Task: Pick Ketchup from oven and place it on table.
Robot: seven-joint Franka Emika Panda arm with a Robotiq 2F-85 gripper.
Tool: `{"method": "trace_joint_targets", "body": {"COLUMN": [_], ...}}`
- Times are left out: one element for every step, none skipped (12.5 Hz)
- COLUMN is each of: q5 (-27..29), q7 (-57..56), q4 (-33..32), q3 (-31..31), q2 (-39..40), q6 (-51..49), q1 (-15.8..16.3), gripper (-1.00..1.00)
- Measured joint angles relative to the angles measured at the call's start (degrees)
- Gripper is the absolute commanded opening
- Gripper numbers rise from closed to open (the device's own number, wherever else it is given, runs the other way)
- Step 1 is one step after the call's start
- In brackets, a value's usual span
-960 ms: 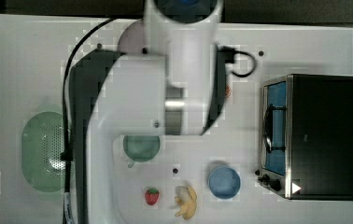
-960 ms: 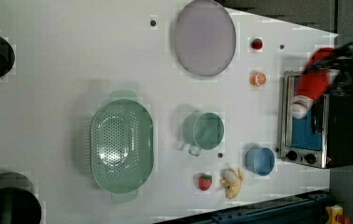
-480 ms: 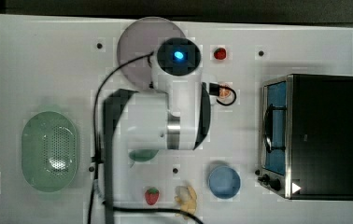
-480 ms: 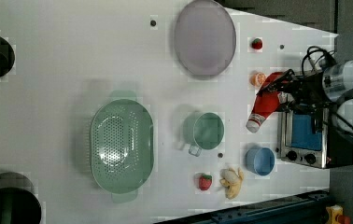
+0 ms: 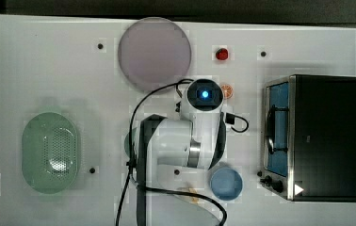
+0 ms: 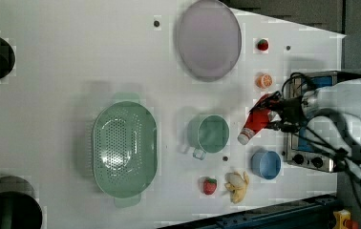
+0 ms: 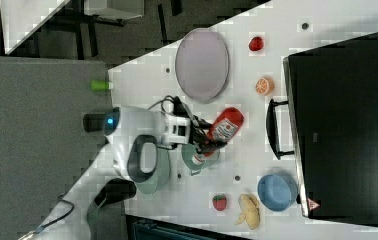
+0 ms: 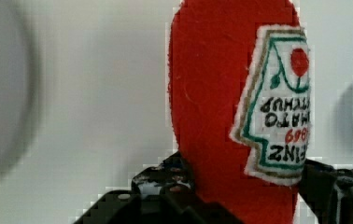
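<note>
Red fabric marks the item in transit: the slim red ketchup bottle with white cap and white-and-red label hangs tilted at right of centre in the left view, cap end lowest, clamped between the jaws of the black gripper, and is already outside the oven. Proceeding left to right in the left view, the pale green perforated oval colander occupies the left-centre, the green mug with handle lies just beside the bottle's cap, and the round blue bowl, yellow banana and small red strawberry sit lower right. The black toaster oven with silver frame and blue-tinted glass door stands at the right of the top view. To complete the placement well, lower the bottle onto a bare patch of the white perforated tabletop, probably the gap between the mug, the orange slice and the oven front. Keep the cap clear of the mug rim. Release only once the bottle rests along the surface, since a tilted, narrow bottle is likely to topple or roll.
</note>
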Motion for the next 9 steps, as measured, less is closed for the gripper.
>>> {"method": "trace_joint_targets", "body": {"q5": [0.1,1.8,1.9,1.7,1.3,0.2,-0.2,-0.2,0.4], "q7": [0.0,0.0,0.0,0.0,0.0,0.0,0.1,0.2,0.2], "q4": [-1.1,-1.7,-1.6,-1.5,-1.5,-1.3,-1.3,-1.2,-0.7], "q3": [0.3,0.3,-0.2,-0.2,-0.1,0.0,0.2,-0.1,0.1], "q2": [1.1,2.3,3.4,4.1,4.3,3.9,3.0,1.5,-0.6], "q6": [2.4,4.6,4.9,5.6,6.2,6.1,6.4,7.1,6.3], "q1": [-0.4,-0.2,0.2,0.2,0.3,0.3,0.1,0.5,0.6], "gripper": [0.34,0.54,0.75,1.0,1.0,1.0,1.0,1.0,1.0]}}
